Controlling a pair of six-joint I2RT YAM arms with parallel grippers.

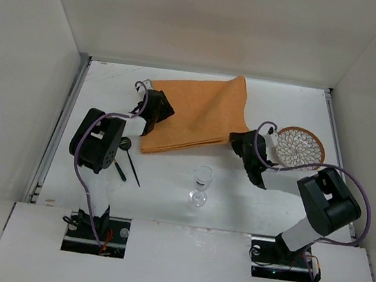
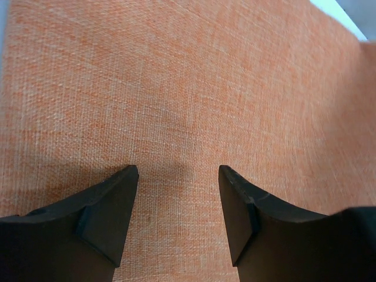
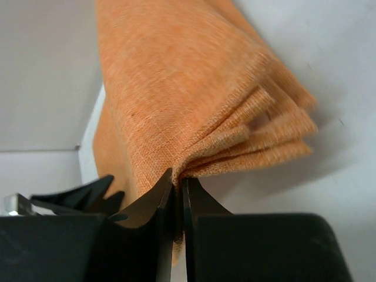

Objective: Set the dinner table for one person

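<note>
The right gripper [image 3: 178,179] pinches the right corner of the folded orange placemat [image 1: 196,110], likely to drag or unfold it. The left gripper [image 2: 178,176], partly open, hangs over its left end, perhaps to pin it. The white desk [image 1: 270,103] carries the cloth near its far edge.

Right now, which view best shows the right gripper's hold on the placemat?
Right wrist: the right gripper pinches the placemat at its folded corner. Top external shows only the arm meeting its edge; left wrist shows just weave.

Orange placemat [image 1: 193,114]: coarse woven cloth; table [image 1: 250,199] matte white.
</note>
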